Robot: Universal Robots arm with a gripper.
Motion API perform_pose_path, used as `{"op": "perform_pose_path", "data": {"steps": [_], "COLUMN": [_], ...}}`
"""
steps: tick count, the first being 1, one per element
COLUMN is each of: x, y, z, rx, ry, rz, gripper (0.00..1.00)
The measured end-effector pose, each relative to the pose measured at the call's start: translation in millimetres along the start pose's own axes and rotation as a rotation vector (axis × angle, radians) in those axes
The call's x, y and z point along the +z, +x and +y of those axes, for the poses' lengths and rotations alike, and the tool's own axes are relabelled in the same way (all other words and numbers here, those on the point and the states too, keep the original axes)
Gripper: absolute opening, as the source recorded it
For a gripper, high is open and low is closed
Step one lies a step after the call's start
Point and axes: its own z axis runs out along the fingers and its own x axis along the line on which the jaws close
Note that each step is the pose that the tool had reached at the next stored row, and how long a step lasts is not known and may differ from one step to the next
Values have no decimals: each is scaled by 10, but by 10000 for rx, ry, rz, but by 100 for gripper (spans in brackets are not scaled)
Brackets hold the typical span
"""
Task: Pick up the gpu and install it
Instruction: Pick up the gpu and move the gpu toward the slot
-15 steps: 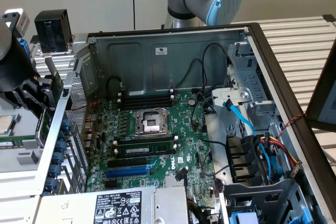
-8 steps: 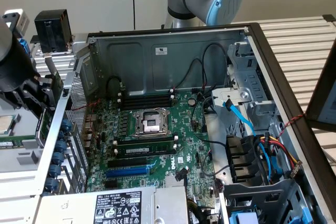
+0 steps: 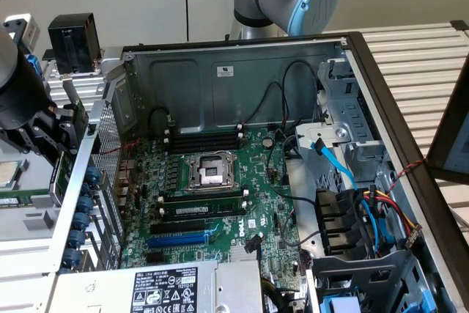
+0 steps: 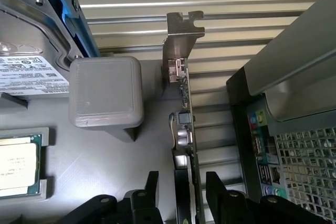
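The gpu [image 4: 184,95] stands on edge on the grey tray [image 4: 105,171], just outside the computer case, its silver end bracket [image 4: 181,35] at the far end. My gripper [image 4: 182,177] straddles the near end of the card. One black finger [image 4: 153,187] sits clear of the card's face with a visible gap, and the other finger [image 4: 218,192] lies close to the opposite face. In the exterior view the dark gripper [image 3: 57,150] hangs at the left, beside the case wall, with the green card [image 3: 61,176] below it. The large green motherboard [image 3: 220,196] lies in the open case.
A grey square block [image 4: 105,93] stands right beside the card. A loose CPU [image 4: 18,166] and a hard drive with blue rails [image 4: 31,51] also sit on the tray. The case's perforated rear panel [image 4: 302,156] is close on the other side. A blue slot [image 3: 179,240] and cables [image 3: 344,174] lie inside.
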Motion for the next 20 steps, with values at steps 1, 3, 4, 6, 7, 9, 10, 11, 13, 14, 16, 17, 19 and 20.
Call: {"op": "perform_pose_path", "data": {"steps": [1,3,4,6,7,9,10,11,13,14,16,17,19,20], "x": [0,3,6,9,11,13,15,18,28,34,39,39,38,35], "y": [0,0,0,-1,-2,-3,-4,-4,-4,-3,-3,-3,-3,-3], "z": [0,-1,-1,-3,-3,-3,-4,-4,-6,-8,-10,-10,-8,-7], "rx": [-27,-64,-69,-75,-78,-81,-82,-83,-85,-86,-88,-90,-90,-93], "ry": [-3,-8,-10,-13,-15,-15,-16,-18,-20,-20,-18,-17,-21,-24], "rz": [4,6,3,-16,-27,-41,-48,-54,-63,-67,-67,-67,-80,-91], "gripper": [49,49,49,49,49,46,40,40,33,33,33,31,28,28]}}
